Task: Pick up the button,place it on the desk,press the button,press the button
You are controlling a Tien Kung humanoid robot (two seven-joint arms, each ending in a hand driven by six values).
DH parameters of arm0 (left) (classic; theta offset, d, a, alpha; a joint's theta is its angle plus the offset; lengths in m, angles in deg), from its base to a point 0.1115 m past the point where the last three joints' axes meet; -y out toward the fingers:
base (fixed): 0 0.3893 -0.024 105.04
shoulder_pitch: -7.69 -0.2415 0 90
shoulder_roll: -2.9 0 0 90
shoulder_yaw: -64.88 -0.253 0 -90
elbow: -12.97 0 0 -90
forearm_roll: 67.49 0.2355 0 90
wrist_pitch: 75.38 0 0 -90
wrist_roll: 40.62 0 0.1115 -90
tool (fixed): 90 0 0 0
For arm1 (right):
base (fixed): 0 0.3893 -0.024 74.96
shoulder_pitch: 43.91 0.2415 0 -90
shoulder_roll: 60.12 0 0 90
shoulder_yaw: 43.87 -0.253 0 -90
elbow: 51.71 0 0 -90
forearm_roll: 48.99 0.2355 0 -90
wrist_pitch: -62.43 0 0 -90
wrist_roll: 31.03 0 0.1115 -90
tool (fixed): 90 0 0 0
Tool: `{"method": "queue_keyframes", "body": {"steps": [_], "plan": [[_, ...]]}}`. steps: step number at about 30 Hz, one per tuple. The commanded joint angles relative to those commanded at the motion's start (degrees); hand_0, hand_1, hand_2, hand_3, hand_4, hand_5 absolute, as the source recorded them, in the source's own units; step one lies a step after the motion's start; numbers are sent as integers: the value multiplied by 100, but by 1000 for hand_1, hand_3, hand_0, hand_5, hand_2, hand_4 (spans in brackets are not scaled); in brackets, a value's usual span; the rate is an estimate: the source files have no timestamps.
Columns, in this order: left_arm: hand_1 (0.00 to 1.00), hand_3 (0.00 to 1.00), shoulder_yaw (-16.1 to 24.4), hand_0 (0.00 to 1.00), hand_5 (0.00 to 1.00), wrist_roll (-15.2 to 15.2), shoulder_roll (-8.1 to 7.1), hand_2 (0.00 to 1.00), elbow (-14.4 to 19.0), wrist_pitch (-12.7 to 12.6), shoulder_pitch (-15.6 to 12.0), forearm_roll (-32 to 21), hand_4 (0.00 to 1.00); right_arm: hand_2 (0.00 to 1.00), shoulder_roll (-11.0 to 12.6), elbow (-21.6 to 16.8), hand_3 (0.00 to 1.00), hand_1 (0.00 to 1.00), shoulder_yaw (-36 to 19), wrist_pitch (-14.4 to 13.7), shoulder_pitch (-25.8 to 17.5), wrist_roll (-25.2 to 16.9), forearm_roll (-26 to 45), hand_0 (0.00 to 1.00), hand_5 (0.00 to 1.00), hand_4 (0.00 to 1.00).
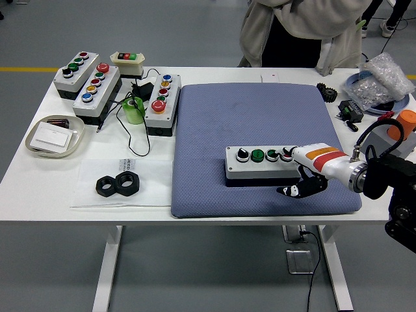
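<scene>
Right hand enters from the right edge, lower half of the frame, white with orange and red bands; a white finger is stretched out onto the right end of the button box, its tip over the red button; the other fingers, black, are curled below, just in front of the box's lower right corner, holding nothing.

Button box: grey, four buttons in a row, lying lengthwise on the blue mat, right of the frame's centre, in the mat's lower half; from left to right a black knob, two green buttons, then the red one partly hidden by the finger.

Mat covers the right-centre of the white table.

Upper left of the frame: three more button boxes, one small cream box with red and green buttons, a green tape roll amid black cable; left edge, a shallow tray with a white card; lower left, two black hex nuts side by side.

Upper right: clear bag of small parts on a blue plate, black gear beside the mat's corner.

A person in a pale coat stands at the far side, top centre; hands out of view.
</scene>
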Motion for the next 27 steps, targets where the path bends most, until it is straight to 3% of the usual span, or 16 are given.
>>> {"method": "queue_keyframes", "body": {"steps": [7,14,15,20,21,26,27], "plan": [[689,825,-34,696,998,16,0,797,0,-5,14,-51,752,172,4,-28,879,37,-27,-7,12,7,-8,106,474,809],[689,824,-59,696,998,30,0,797,-1,-5,28,-98,753,172,64,-232,880,39,-447,-116,-14,7,-77,107,473,809],[689,824,-60,696,998,31,0,797,-1,-6,29,-102,753,216,76,-256,938,89,-502,-130,-19,3,-94,172,471,808],[689,824,-85,696,998,46,-4,797,-2,-4,42,-133,753,216,126,-380,938,89,-802,-160,-61,43,-249,172,471,808],[688,824,-87,696,998,47,-4,797,-2,-5,44,-135,753,516,129,-393,998,395,-835,-171,-66,44,-275,538,480,811],[688,824,-111,696,998,58,-5,797,-1,-6,57,-168,753,516,142,-488,998,395,-1065,-368,-120,-37,-261,538,480,811],[688,823,-112,696,998,58,-5,796,-1,-6,57,-170,753,931,141,-492,998,749,-1075,-371,-123,-39,-256,825,496,816]]}}
